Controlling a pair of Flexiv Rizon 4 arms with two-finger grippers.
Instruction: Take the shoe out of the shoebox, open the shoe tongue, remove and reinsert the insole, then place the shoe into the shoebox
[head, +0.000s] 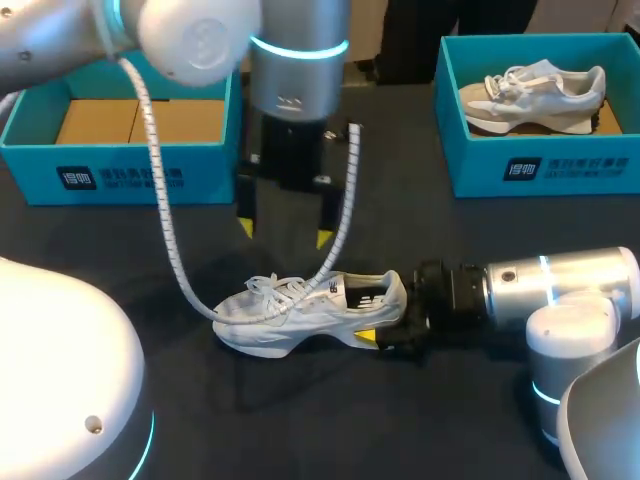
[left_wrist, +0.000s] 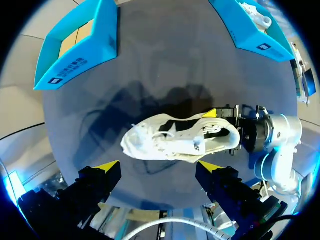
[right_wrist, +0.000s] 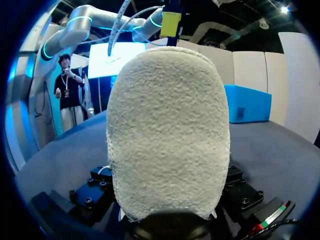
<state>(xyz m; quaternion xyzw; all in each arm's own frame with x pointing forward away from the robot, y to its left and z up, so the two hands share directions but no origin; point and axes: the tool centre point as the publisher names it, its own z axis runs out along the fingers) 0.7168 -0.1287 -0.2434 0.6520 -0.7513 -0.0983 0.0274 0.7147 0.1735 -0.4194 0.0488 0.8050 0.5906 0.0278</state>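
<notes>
A white sneaker (head: 300, 305) stands on its sole on the dark table, toe toward my left. My right gripper (head: 385, 312) comes in from the right and is shut on the sneaker's heel, one yellow fingertip (head: 367, 337) showing on the near side. In the right wrist view the heel (right_wrist: 167, 135) fills the space between the fingers. My left gripper (head: 284, 233) hangs open above the sneaker's laces, clear of it. In the left wrist view the sneaker (left_wrist: 175, 137) lies ahead of the left gripper (left_wrist: 159, 166), with the right gripper (left_wrist: 215, 132) at its heel.
An empty teal shoebox (head: 120, 165) stands at the back left. At the back right, another teal shoebox (head: 540, 165) holds a second white sneaker (head: 535, 95). A white coiled cable (head: 165, 220) droops from the left arm down to the laces.
</notes>
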